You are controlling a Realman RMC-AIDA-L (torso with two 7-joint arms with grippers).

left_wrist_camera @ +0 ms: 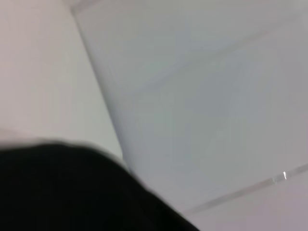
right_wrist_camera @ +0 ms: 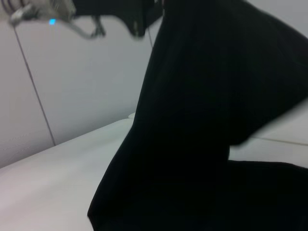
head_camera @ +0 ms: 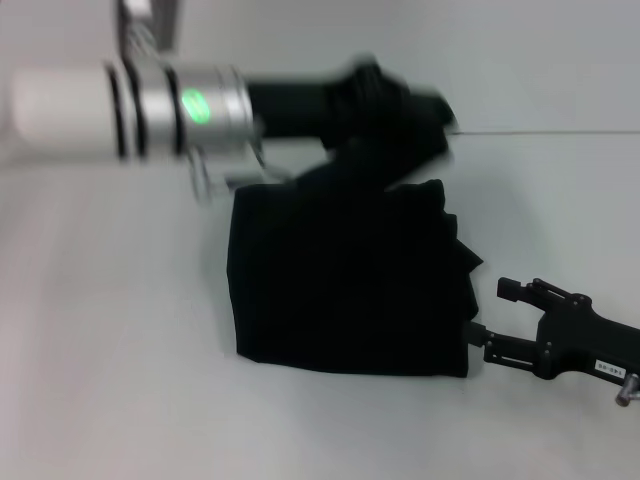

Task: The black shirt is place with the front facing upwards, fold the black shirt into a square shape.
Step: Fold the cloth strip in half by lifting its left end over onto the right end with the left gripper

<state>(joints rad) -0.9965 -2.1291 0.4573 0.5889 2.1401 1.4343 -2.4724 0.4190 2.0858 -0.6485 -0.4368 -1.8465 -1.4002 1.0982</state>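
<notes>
Black shirt (head_camera: pixel 340 290) lifted by left gripper (head_camera: pixel 385 95).

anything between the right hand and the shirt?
Nothing visible. The right hand sits at the near right corner of the black shirt on bare table. The left hand is at its raised far part.

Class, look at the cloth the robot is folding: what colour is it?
The black shirt shows plain black, with no lettering visible; the head view shows it best.
</notes>
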